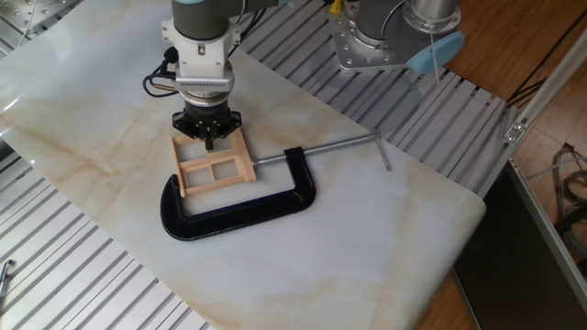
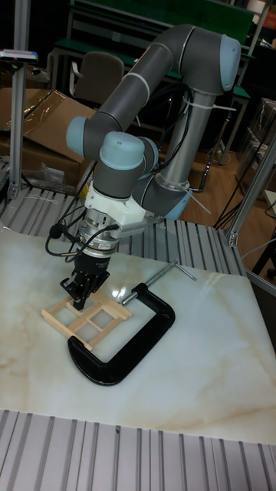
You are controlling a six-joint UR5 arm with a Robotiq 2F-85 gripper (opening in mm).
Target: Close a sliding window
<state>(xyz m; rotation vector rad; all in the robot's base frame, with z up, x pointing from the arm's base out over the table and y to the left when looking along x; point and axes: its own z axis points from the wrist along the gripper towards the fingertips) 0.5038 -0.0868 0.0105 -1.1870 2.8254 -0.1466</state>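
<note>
The sliding window (image 1: pixel 218 184) is a small pale wooden frame with thin slats, lying flat on the marble slab. A black C-clamp (image 1: pixel 240 212) wraps around its near side, and the clamp's steel screw (image 1: pixel 321 148) presses on the frame's right edge. My gripper (image 1: pixel 210 139) points straight down over the far half of the window, its dark fingertips together and at or just above the wood. The tall fixed view also has the window (image 2: pixel 113 311), the gripper (image 2: pixel 79 298) over its far left part, and the clamp (image 2: pixel 115 362). Whether the tips touch a slat is unclear.
The marble slab (image 1: pixel 367 229) lies on a slotted aluminium table (image 1: pixel 83 275). My arm's metal base (image 1: pixel 367 41) with a blue part stands at the back right. The slab's right corner and the table edge drop off toward a wooden floor.
</note>
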